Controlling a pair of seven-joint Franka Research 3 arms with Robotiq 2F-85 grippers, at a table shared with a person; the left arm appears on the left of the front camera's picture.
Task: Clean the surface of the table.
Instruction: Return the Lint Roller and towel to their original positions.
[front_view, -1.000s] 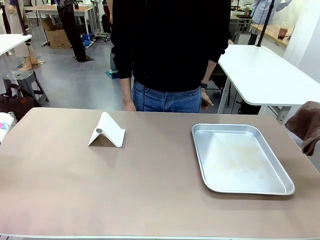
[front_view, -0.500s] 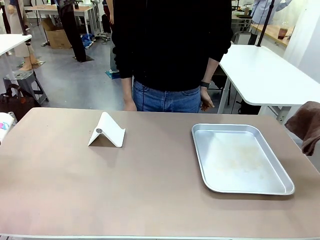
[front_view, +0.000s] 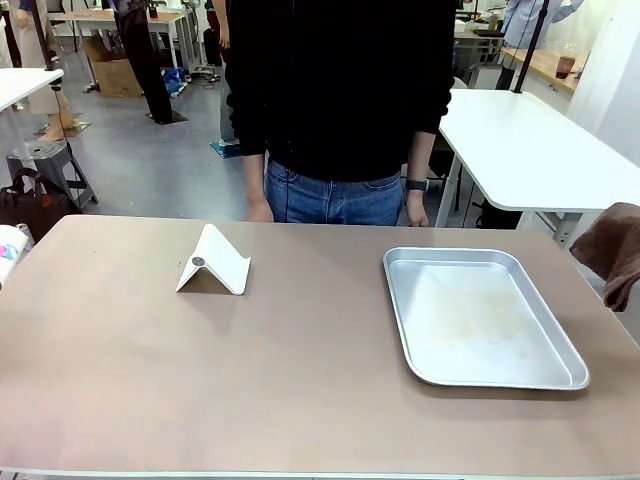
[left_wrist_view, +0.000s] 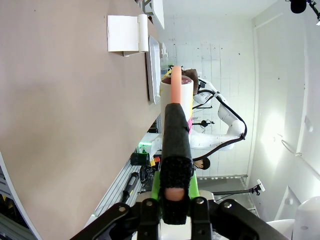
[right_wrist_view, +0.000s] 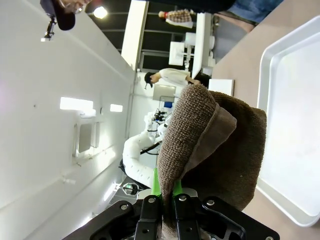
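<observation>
Tan-brown and matte, the table (front_view: 300, 400) is stretching across the whole front view, and a person (front_view: 340, 90) in a black top and jeans is standing at its far edge, both hands hanging just behind that edge. A silver metal tray (front_view: 396, 310) is lying flat on the right half of the tabletop, nearer the right edge than the middle, its inside looking faintly smeared. A brown terry cloth (right_wrist_view: 210, 145) is hanging beyond the tabletop's right edge, off the surface; the right gripper (right_wrist_view: 165, 192) is pinching it tight between its closed green pads. A white folded stand (front_view: 215, 262) is sitting on the left half toward the far edge, well apart from the tray. By the left edge, the left gripper (left_wrist_view: 174, 192) is clamping firmly onto a black foam handle (left_wrist_view: 176, 145) that is carrying a white roll (left_wrist_view: 186, 95) at its far end.
</observation>
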